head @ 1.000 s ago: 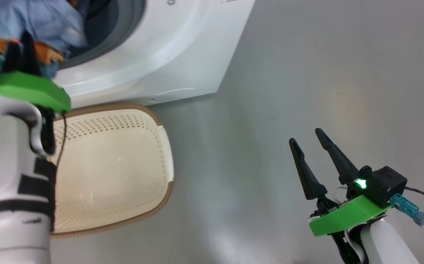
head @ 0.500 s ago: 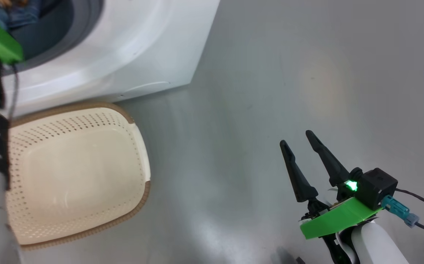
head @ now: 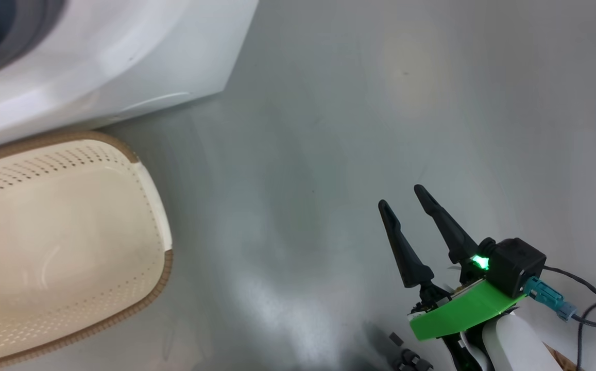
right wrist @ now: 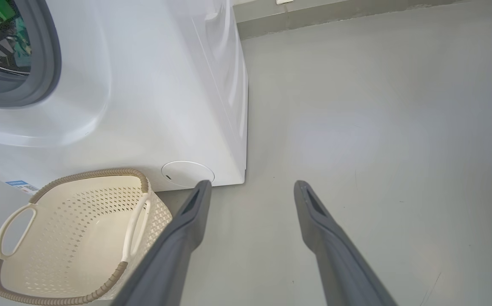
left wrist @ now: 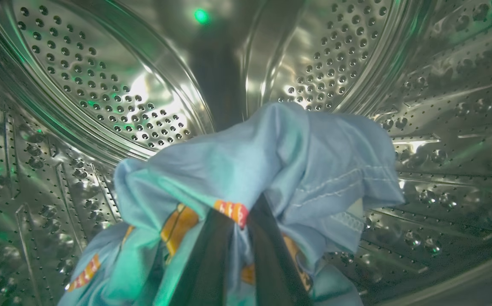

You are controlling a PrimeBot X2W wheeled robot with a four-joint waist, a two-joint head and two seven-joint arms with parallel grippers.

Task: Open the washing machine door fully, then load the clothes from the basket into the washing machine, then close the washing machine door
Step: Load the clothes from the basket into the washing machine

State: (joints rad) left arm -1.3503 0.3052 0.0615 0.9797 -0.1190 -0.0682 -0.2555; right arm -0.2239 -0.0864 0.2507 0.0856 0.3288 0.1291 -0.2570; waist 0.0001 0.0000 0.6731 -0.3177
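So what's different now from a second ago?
The left gripper, shut on the light blue printed fabric clothes, went from the opening of the big white washing machine into its perforated steel drum. The head camera swung, so the machine and the cream-white perforated plastic basket only slid left in that picture. Unchanged: the basket is empty, the right gripper hangs open over the grey floor.

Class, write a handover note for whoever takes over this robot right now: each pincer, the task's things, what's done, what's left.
Left pincer: shut on the clothes, inside the drum of the washing machine.
Right pincer: open, holding nothing, above the floor.
Basket: empty, on the floor in front of the machine.
Done: clothes out of basket, into drum.
To do: release the clothes, withdraw the arm, close the door.
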